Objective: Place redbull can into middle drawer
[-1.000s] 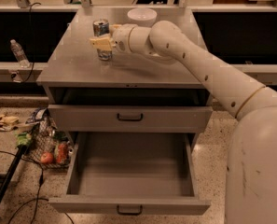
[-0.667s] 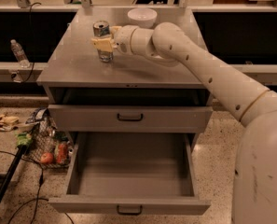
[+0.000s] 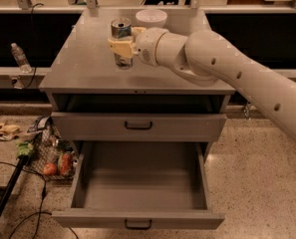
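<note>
The redbull can point(image 3: 120, 29), blue and silver with a silver top, stands upright at the back middle of the grey cabinet top point(image 3: 82, 68). My gripper point(image 3: 122, 48), with cream fingers, is shut around the can's middle, reaching in from the right. I cannot tell if the can's base touches the top. The middle drawer point(image 3: 137, 183), wide and grey with a black handle point(image 3: 138, 224), is pulled open and empty at the bottom front. The like grey drawer point(image 3: 137, 126) above it is pushed in.
A white bowl point(image 3: 151, 17) sits just behind the gripper on the cabinet top. A clear water bottle point(image 3: 20, 58) stands on a ledge at the left. A wire basket with fruit and litter point(image 3: 50, 158) and a black pole point(image 3: 5, 198) lie on the floor at the left.
My gripper with the can in it has shifted a little to the right over the cabinet top. The drawers have not moved.
</note>
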`<state>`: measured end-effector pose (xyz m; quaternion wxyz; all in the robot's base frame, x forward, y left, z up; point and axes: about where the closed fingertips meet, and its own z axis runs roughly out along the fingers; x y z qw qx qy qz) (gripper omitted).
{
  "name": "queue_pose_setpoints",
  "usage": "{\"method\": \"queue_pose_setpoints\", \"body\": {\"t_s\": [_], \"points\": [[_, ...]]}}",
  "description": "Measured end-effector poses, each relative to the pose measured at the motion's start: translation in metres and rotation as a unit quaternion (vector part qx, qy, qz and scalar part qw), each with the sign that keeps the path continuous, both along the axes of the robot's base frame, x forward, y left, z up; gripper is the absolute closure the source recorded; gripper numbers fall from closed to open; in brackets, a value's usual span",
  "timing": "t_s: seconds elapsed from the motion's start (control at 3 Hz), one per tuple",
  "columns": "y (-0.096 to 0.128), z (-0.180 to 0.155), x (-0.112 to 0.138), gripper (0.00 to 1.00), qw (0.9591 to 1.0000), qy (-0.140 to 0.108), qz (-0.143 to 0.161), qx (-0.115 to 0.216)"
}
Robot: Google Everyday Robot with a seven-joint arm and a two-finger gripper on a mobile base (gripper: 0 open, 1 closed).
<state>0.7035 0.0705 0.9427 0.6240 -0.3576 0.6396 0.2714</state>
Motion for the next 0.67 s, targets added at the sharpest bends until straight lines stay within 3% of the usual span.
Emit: {"method": "queue_pose_setpoints", "body": {"t_s": [0.33,0.67], "points": [[-0.030,0.031,-0.053,1.00,0.9968,0.028,-0.073,0.013],[-0.037,0.016,-0.132,1.00,0.9907,0.072,-0.116,0.004]]}}
